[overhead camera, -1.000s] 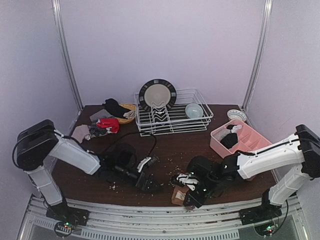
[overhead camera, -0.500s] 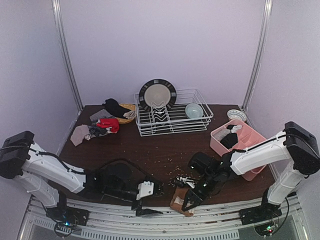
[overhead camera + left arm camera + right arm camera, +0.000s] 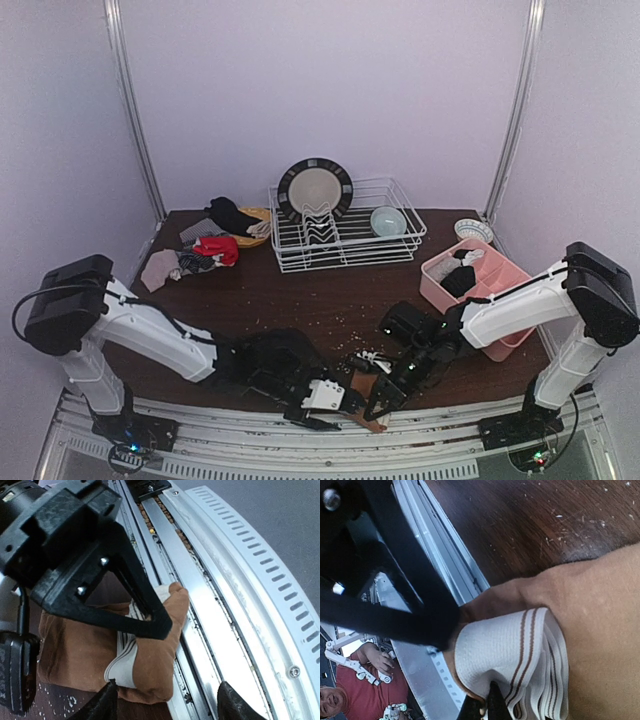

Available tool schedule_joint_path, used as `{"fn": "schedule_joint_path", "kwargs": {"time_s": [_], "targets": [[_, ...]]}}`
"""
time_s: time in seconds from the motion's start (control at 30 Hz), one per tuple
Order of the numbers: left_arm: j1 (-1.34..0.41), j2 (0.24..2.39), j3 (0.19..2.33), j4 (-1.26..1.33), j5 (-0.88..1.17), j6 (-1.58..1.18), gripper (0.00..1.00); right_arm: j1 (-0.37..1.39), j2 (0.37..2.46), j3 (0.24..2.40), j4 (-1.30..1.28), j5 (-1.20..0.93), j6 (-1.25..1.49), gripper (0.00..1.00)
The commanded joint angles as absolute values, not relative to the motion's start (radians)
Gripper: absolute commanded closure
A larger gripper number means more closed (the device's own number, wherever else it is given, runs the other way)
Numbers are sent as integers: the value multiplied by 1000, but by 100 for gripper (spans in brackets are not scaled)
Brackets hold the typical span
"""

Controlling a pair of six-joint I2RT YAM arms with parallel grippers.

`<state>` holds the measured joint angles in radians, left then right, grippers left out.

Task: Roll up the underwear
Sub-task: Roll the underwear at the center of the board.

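A brown underwear [image 3: 360, 388] with a white striped waistband lies folded at the table's near edge, partly over the metal rail. It shows in the left wrist view [image 3: 155, 665] and the right wrist view [image 3: 590, 610]. My right gripper [image 3: 385, 393] is shut on its waistband [image 3: 520, 645], with the jaws [image 3: 482, 707] pinched together on the fold. My left gripper [image 3: 330, 400] is open [image 3: 170, 702] just left of the garment, one fingertip [image 3: 107, 702] at its edge and the other over the rail. More underwear [image 3: 205, 250] in red, black, grey and beige lies piled at the back left.
A white dish rack [image 3: 345, 240] with a plate [image 3: 315, 188] and a bowl [image 3: 388, 220] stands at the back. A pink compartment tray [image 3: 500, 275] holding dark cloth is at the right. A small bowl [image 3: 472, 230] is behind it. The metal rail [image 3: 220, 625] runs along the near edge.
My left arm has swung right along the near edge, bringing its gripper beside the brown underwear. My right gripper has stayed on the garment, which now sits slightly further over the edge.
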<state>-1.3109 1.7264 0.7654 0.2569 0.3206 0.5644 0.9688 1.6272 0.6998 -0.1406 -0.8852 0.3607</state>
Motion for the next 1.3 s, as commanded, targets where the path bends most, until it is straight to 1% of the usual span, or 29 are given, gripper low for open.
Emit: {"fn": "schedule_joint_path", "kwargs": {"time_s": [0.0, 0.23, 0.33, 0.4, 0.43, 0.47, 0.53, 0.6, 0.67, 0.7, 0.77, 0.8, 0.87, 0.9, 0.97, 1.03, 1.07, 1.27], "targets": [[-1316, 1784, 833, 192, 355, 647, 35, 959, 1650, 679, -166, -882, 371, 100], [-1316, 1845, 879, 204, 333, 655, 35, 958, 1649, 684, -177, -877, 361, 100], [-1316, 1862, 893, 195, 333, 657, 37, 959, 1652, 684, -178, -875, 359, 100], [-1316, 1869, 897, 194, 330, 657, 42, 959, 1652, 683, -179, -873, 358, 100], [-1316, 1872, 899, 193, 330, 659, 46, 958, 1652, 683, -179, -873, 360, 100], [-1316, 1877, 904, 189, 327, 660, 54, 958, 1651, 683, -178, -872, 359, 100], [-1316, 1887, 914, 176, 327, 662, 73, 959, 1648, 684, -178, -871, 360, 100], [-1316, 1894, 914, 176, 324, 659, 87, 958, 1641, 683, -177, -867, 362, 100], [-1315, 1897, 907, 183, 321, 650, 97, 958, 1634, 680, -171, -865, 370, 100], [-1314, 1897, 902, 188, 321, 643, 100, 958, 1629, 678, -163, -865, 375, 100], [-1305, 1898, 892, 195, 339, 617, 100, 958, 1609, 671, -142, -860, 390, 98], [-1295, 1898, 887, 198, 358, 598, 100, 958, 1593, 665, -131, -854, 398, 91], [-1275, 1899, 886, 181, 406, 559, 100, 959, 1552, 655, -119, -818, 409, 73], [-1266, 1898, 887, 171, 433, 537, 100, 959, 1525, 642, -102, -804, 423, 68], [-1249, 1897, 889, 147, 489, 492, 100, 960, 1467, 625, -89, -744, 443, 61], [-1233, 1898, 894, 125, 532, 443, 100, 960, 1400, 597, -71, -668, 464, 58], [-1224, 1898, 898, 113, 558, 421, 100, 958, 1360, 577, -72, -583, 474, 57], [-1179, 1945, 986, -32, 672, 306, 100, 973, 1132, 494, -65, -297, 486, 57]]}}
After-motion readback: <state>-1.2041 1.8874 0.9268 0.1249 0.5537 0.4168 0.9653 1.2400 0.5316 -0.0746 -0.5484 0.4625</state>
